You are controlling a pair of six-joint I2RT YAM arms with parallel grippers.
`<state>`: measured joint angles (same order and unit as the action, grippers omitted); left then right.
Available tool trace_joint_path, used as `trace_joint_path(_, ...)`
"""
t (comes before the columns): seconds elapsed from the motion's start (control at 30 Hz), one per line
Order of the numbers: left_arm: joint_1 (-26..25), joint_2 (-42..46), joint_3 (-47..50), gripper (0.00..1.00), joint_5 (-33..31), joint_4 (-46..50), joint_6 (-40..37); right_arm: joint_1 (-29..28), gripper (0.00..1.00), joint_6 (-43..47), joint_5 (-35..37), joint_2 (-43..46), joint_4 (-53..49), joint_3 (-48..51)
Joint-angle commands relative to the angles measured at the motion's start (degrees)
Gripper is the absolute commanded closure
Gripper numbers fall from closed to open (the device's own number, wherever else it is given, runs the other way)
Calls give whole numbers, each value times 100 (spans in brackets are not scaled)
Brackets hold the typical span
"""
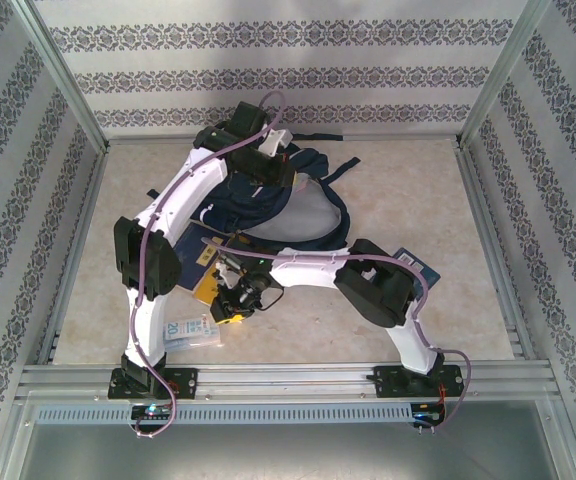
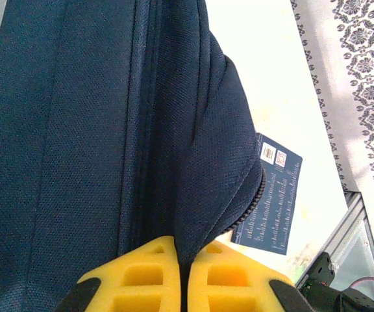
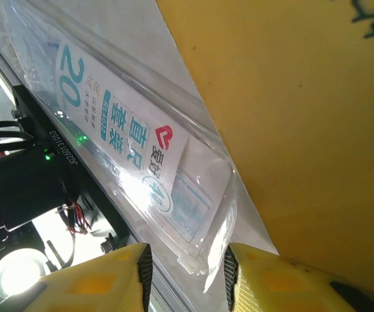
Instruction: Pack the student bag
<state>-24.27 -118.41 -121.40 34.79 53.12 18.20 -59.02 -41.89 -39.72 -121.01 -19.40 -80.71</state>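
Clear packet (image 3: 141,149), yellow folder (image 3: 304,97), navy booklet (image 2: 274,195)

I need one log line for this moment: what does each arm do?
left fingers: shut on student bag fabric | right fingers: open around clear packet edge

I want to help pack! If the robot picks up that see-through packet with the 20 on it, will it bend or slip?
Probably floppy: the clear plastic packet looks thin, and its film wrinkles at the corner. Likely slippery too: its surface shines with glare. It lies flat and seems light, so it may sag from the right gripper.
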Motion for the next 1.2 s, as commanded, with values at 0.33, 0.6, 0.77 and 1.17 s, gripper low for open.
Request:
trace_joint_path(0.33,106,11,-157,99,160,-457,175,-161,73,451,1028,-339,-1627,-534)
trace_joint_path(0.6,107,-24,-156,99,191,-453,145,-267,84,602,1093,-611,-2031,-931)
trace_joint_path(0.77,107,-50,-162,100,213,-469,141,-284,94,656,1100,-572,-2121,-991)
trace_joint_path(1.17,193,-86,-217,100,288,-469,193,-44,100,507,838,358,-1649,-414)
